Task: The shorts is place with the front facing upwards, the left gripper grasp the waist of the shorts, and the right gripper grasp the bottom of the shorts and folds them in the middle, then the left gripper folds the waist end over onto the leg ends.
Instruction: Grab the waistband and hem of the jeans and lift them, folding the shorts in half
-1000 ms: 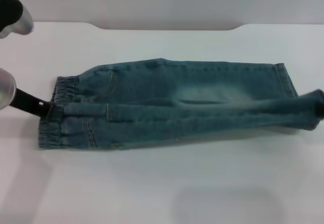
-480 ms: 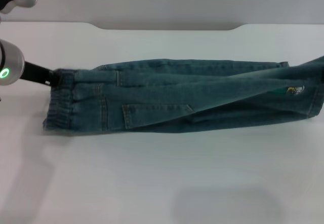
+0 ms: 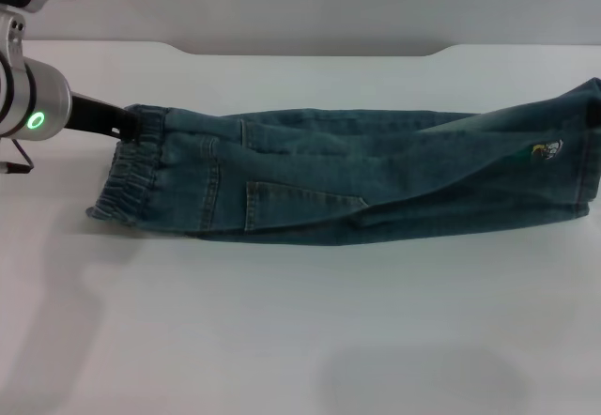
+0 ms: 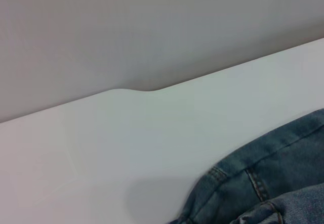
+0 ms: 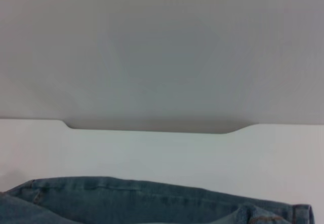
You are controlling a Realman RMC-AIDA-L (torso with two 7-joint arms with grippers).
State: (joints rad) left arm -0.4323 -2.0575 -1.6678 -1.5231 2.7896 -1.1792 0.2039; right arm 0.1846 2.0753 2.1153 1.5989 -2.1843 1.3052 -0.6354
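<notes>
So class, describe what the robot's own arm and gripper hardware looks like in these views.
The left arm is a thick silver cylinder with black rings and a round green light, ending in the black left gripper. Its upper segment is black. The right gripper shows only a sliver of black.

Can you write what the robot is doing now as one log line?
step: lengthwise fold | left gripper: on waist | right gripper: at leg ends | shorts: being folded on table

Denim shorts (image 3: 357, 185), smooth table (image 3: 300, 340)
</notes>
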